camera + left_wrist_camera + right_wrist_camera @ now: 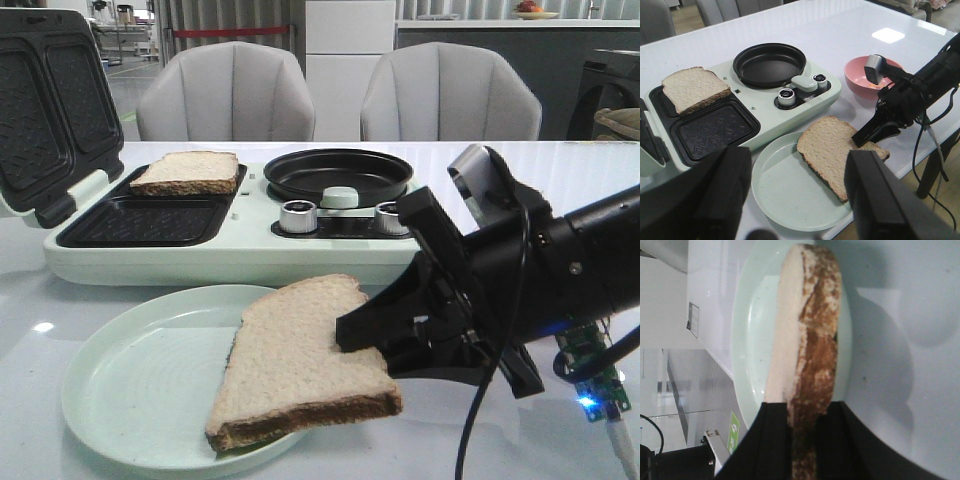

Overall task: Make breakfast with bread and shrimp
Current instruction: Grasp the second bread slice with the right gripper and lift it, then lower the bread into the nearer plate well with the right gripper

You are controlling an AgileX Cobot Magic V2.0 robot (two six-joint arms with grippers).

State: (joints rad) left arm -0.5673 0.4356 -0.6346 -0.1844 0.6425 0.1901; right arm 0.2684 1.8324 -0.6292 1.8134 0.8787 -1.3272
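Front view: the right gripper (365, 335) is clamped on one edge of a bread slice (295, 365), which hangs tilted over the near rim of the pale green plate (120, 400). A second slice (187, 172) lies in the far tray of the sandwich maker (200, 262).

Left wrist view: the left gripper (797, 195) has its fingers spread wide, nothing between them. A pink bowl (860, 80) stands beside the maker.

Right wrist view: the slice's crust stands edge-on between the closed fingers (770, 440), above the plate.
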